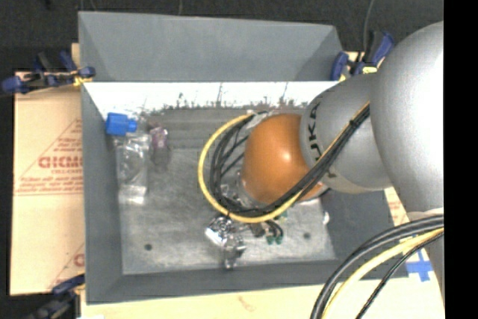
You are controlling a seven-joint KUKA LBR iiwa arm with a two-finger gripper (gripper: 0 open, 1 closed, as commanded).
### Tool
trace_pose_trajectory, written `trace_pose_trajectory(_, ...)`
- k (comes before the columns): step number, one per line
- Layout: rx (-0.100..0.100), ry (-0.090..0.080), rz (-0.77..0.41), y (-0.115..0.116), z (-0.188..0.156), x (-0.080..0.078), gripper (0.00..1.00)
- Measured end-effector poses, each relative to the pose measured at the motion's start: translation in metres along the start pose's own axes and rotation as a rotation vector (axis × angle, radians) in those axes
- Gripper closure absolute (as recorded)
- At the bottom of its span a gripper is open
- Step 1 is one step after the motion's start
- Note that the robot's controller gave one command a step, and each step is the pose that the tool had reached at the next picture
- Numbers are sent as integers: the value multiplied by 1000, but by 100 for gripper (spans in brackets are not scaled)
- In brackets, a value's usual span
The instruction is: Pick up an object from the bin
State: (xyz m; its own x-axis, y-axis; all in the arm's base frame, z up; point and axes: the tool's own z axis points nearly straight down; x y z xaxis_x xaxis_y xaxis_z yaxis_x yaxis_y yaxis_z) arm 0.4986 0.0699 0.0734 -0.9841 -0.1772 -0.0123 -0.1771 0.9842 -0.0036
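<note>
Dark flooring surrounded a grey metal bin (101,220). Inside lay one clear plastic bottle (131,164) along the left wall, see-through, with a blue cap (117,123) on its far end. One small purplish piece (158,140) sat just to the right of the bottle (what it was could not be told). The gripper (226,237) hung well apart from the bottle, to its right and nearer the front wall. Whether it was open or closed, or held anything, could not be told.
</note>
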Motion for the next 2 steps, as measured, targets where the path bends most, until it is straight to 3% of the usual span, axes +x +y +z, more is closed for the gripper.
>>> trace_pose_trajectory(1, -2, 4, 5, -1, -2, -2, 0)
trace_pose_trajectory(2, -2, -5, 7, -1, -4, -5, 100)
